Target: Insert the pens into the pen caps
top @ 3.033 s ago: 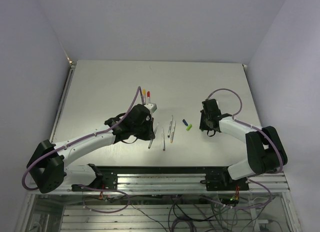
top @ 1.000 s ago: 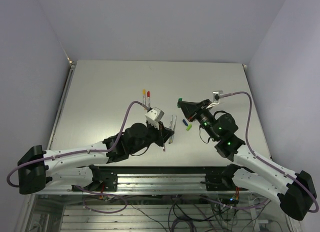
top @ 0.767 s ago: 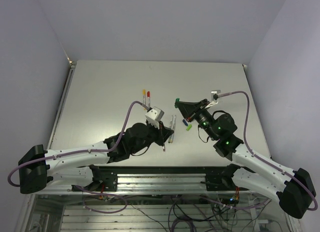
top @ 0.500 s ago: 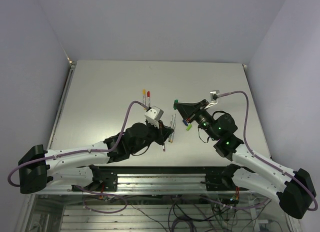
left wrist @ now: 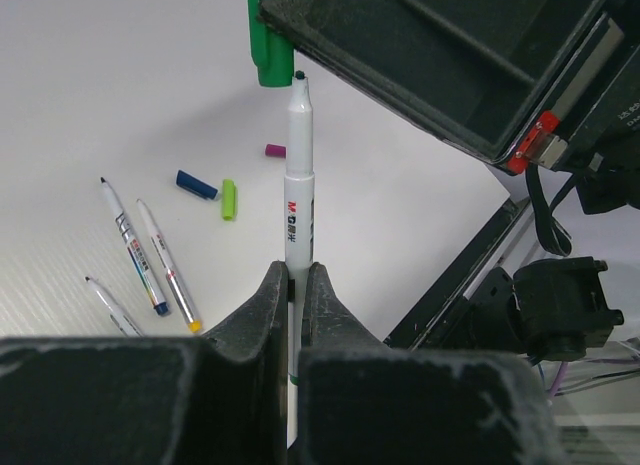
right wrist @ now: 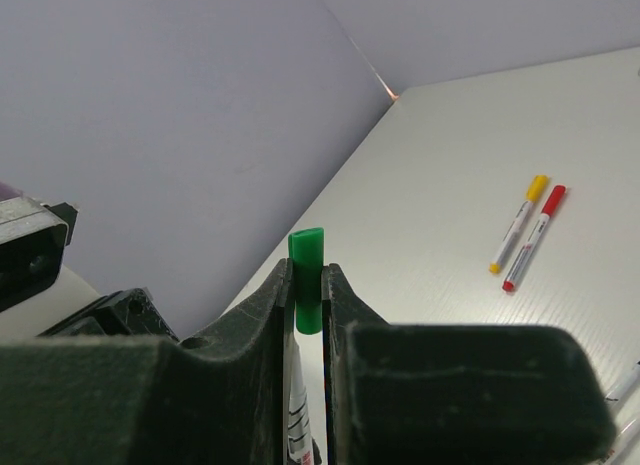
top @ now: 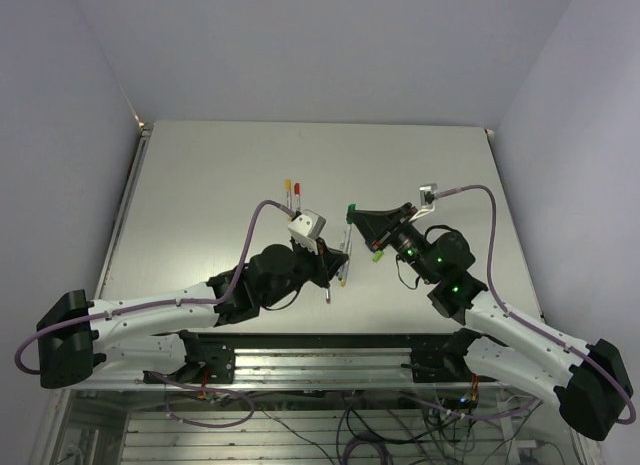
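**A:** So, from above, where are the claws hanging?

**B:** Both are hovering over the middle of the table [top: 200, 165]. The left claw [top: 333, 257] is clamping a pen [top: 346, 237], with the barrel pointing toward the far edge. The right claw [top: 353, 212] is pinching a green cap [top: 350, 208] right at that pen's far end.

**A:** And what is lying loose?

**B:** A yellow pen [top: 288, 191] and a red pen [top: 297, 195] are lying side by side farther back, both capped. A lime cap [top: 377, 253] is lying on the table near the right claw.

**A:** What is the left wrist camera showing?

**B:** The left fingers [left wrist: 265, 305] are pressing together on the pen's lower barrel. The pen is standing upright in view, silvery-white with printed lettering, narrowing to a small black tip. That tip is sitting just beside the green cap's open rim, and I cannot tell whether it is touching. On the table behind, a magenta cap [left wrist: 275, 151], a blue cap [left wrist: 196, 184] and the lime cap are lying near each other. Three bare pens [left wrist: 130, 247] are lying beside them.

**A:** And the right wrist?

**B:** The right fingers [right wrist: 265, 315] are squeezing the green cap around its lower half, and its top is sticking up above them. It is looking stubby, plain and dark green. The pen's printed barrel is showing in the gap below it. The yellow and red pens are lying parallel on the table beyond.
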Available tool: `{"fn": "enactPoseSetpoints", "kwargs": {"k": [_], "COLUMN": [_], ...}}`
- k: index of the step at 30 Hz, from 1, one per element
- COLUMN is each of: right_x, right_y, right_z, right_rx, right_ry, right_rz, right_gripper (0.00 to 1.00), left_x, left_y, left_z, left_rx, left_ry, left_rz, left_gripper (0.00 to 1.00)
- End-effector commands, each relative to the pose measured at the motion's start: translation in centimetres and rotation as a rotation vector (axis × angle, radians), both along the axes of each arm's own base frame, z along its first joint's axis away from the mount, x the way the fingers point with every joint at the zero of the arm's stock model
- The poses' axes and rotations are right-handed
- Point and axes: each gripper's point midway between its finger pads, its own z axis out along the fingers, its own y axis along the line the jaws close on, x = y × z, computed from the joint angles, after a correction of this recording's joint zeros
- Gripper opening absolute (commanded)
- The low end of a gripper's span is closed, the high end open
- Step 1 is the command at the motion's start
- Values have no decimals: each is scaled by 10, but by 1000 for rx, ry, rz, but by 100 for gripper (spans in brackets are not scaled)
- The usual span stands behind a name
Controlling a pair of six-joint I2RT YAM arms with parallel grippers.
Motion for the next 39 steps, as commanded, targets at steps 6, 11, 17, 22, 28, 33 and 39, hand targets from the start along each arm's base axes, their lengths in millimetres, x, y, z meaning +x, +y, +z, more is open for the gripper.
{"fn": "enactPoseSetpoints", "kwargs": {"k": [6,11,17,22,28,33,39], "right_x": [-5,-4,-2,0,0,0,-2], "right_y": [-1,-2,-3,-2,-1,-2,1], "right_z": [17,15,19,23,23,24,27], "right_rx": [48,51,41,39,39,46,52], "right_ry": [-48,-48,-58,-65,-64,-68,-71], "right_rz": [7,3,-12,-15,-12,-12,5], "right_gripper": [0,0,0,0,0,0,0], "left_x": [0,-3,-4,-5,-5,-5,-4], "left_y": [-6,-3,3,4,5,5,5], "left_z": [15,8,7,6,7,9,9], "left_rx": [-43,-35,-29,-27,-31,-33,-44], "left_ry": [-14,-6,-7,-5,-5,-3,1], "left_rz": [-9,-19,-15,-14,-15,-11,-6], "left_gripper": [7,7,7,7,7,7,7]}}
